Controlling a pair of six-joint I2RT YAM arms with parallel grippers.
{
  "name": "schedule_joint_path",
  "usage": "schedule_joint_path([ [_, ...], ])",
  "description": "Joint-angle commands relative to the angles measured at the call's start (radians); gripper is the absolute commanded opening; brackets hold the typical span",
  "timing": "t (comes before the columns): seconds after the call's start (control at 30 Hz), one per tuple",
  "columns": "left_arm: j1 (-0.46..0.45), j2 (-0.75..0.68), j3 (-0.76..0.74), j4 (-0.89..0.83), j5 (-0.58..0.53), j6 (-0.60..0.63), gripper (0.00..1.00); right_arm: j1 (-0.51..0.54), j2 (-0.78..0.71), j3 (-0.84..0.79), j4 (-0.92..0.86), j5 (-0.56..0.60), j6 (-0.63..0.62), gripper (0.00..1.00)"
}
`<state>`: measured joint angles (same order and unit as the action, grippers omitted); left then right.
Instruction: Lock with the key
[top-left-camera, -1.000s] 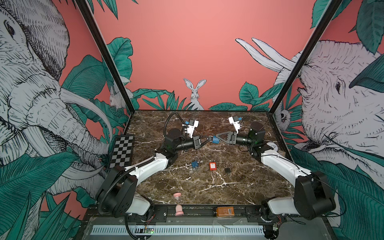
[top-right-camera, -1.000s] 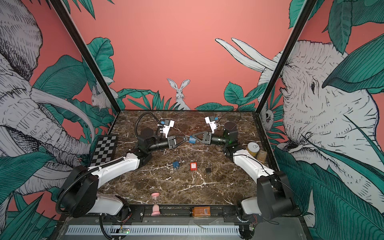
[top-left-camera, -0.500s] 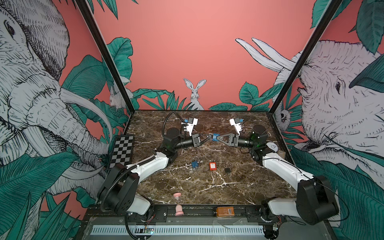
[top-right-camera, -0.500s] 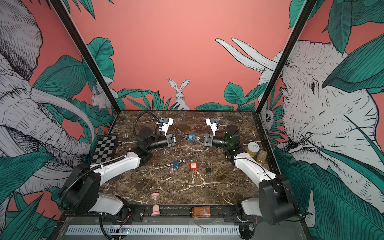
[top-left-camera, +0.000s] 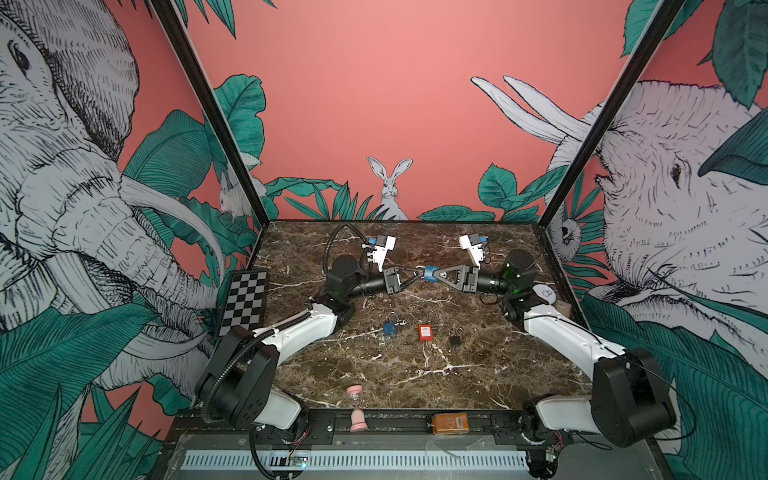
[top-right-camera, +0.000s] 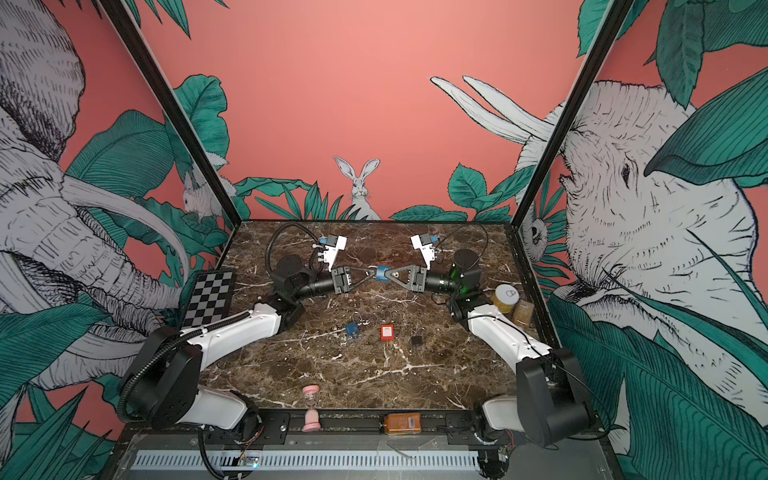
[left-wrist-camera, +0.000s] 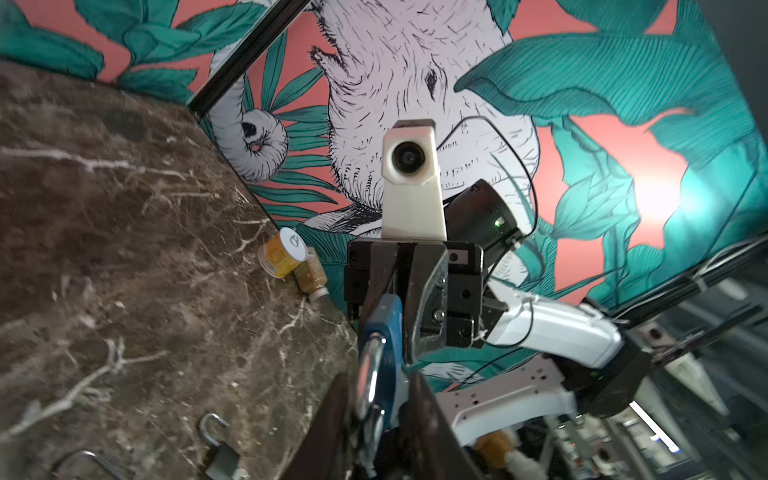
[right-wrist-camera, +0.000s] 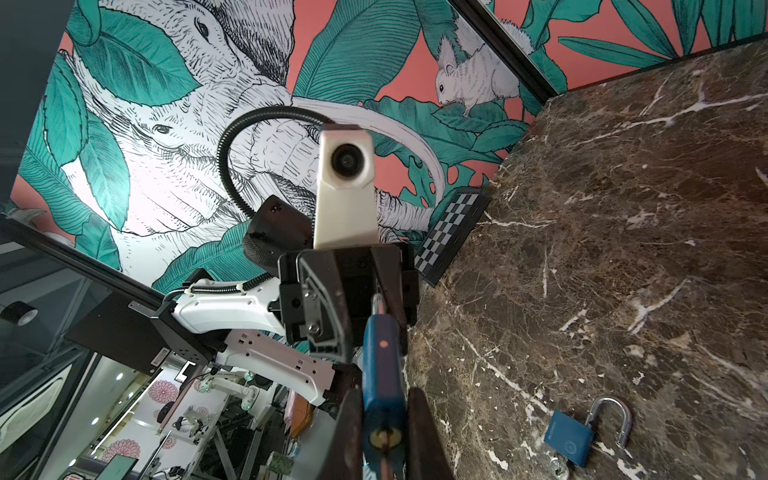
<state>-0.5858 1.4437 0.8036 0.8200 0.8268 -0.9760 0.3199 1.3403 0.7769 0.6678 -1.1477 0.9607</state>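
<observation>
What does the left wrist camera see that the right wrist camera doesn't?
Only the left wrist view shows a yellow jar, a brown bottle beside it, and an open black lock on the table. Only the right wrist view shows the checkerboard and a second blue lock lying open on the table. Both show the marble table and the blue lock held in the air.

blue padlock (top-left-camera: 429, 274) | midair, lying level | shackle (left-wrist-camera: 369, 374) possibly closed
</observation>
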Motion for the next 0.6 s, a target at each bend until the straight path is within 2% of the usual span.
schedule_joint_path([
  [0.0,0.000,0.005,0.019,0.036,0.034,0.010,0.36,0.002,0.000,0.026,0.028,-0.010,-0.012,0.00],
  [0.23,0.000,0.021,0.027,0.042,0.043,0.008,0.33,0.005,0.011,0.038,0.007,-0.018,-0.025,0.00],
  [0.57,-0.001,0.031,0.043,0.012,0.048,0.018,0.32,0.023,0.012,0.060,-0.056,-0.020,-0.060,0.00],
])
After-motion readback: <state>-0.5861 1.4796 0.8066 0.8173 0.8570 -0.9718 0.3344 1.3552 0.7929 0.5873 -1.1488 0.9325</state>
